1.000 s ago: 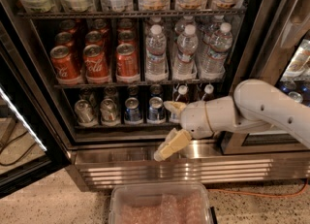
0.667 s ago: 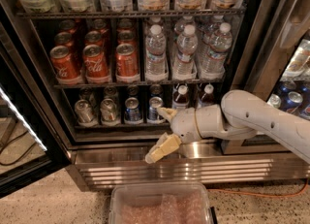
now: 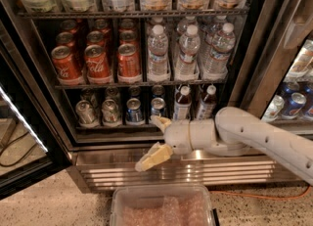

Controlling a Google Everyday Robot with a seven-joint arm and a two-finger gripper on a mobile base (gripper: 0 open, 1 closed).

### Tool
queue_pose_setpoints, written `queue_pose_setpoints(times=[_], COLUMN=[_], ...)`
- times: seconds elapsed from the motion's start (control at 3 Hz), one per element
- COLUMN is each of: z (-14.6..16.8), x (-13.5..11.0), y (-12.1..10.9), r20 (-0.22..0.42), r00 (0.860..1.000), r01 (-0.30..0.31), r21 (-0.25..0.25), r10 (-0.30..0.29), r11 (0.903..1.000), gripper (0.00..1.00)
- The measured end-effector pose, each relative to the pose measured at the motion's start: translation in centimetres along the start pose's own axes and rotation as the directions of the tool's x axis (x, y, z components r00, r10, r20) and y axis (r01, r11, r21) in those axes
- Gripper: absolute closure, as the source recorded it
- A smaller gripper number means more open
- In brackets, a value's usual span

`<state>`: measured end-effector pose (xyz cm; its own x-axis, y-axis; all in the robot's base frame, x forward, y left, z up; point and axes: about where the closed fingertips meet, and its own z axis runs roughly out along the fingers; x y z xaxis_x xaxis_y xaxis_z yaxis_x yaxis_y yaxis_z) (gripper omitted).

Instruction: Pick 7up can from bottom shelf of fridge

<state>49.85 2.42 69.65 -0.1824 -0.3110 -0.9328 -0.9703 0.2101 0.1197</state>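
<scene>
Sliding left since a second ago, the gripper (image 3: 155,139) now hangs in front of the fridge (image 3: 254,49), level with the front edge of the bottom shelf (image 3: 117,128). At far left the open door (image 3: 22,122) shows a lit strip along its edge. On the bottom shelf, the 7up can (image 3: 110,111) stands upright in the second lane from the left, with a matching silvery can (image 3: 85,113) beside it on its left. To its right come two blue cans (image 3: 133,111), then two dark bottles (image 3: 182,102). Red Coca-Cola cans (image 3: 98,61) and water bottles (image 3: 188,52) fill the rack above. The gripper is spread wide and holds nothing. Its upper finger sits just below the right-hand blue can and its lower finger lies over the steel base grille (image 3: 220,173), well right of the 7up can. The white arm (image 3: 264,139) reaches in from the right. A clear plastic bin (image 3: 164,205) sits on the floor below.
</scene>
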Motion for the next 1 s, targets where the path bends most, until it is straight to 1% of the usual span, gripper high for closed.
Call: queue_pose_setpoints(times=[0.33,0.67,1.0], z=[3.6,6.6,7.3], x=[0.1,0.2,1.8], y=[0.6,0.0,0.0], r20=[0.103,0.241,0.253], r00=[0.995,0.963,0.953], r01=[-0.014,-0.115,-0.152], r21=[0.013,-0.057,-0.076], r10=[0.013,0.125,0.167], r11=[0.9998,0.9918,0.9854], gripper=[0.0,0.0,0.0])
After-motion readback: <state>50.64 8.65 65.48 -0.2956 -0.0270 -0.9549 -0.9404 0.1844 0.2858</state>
